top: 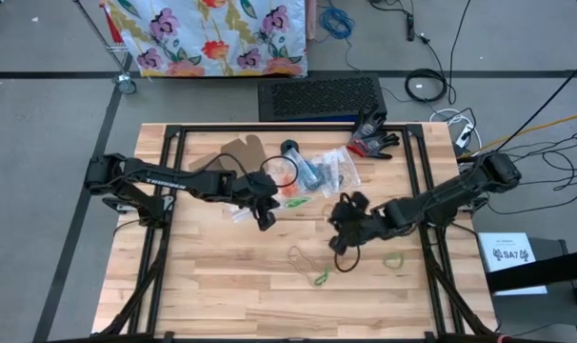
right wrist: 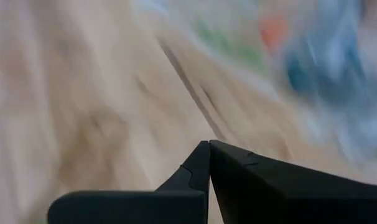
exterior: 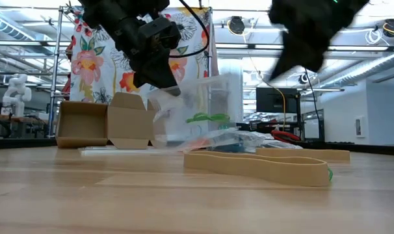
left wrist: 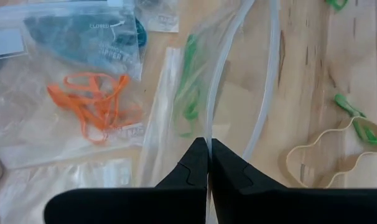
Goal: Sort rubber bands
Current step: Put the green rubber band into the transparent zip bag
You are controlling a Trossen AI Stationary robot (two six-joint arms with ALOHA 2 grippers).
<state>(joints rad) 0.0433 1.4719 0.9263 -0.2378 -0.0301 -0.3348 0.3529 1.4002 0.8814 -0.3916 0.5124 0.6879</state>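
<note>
Left gripper (left wrist: 208,163) is pinched shut on a clear bag (left wrist: 229,62).
Right gripper (right wrist: 208,163) is shut, nothing held; a tan band (left wrist: 325,158) is seen beside the left.

High view: looking straight down on the whole table (top: 222,286).
Low view: sitting at tabletop level, facing the room.
Wrist views: looking close past the fingers.
Shared: the clear bags (top: 328,170).
</note>
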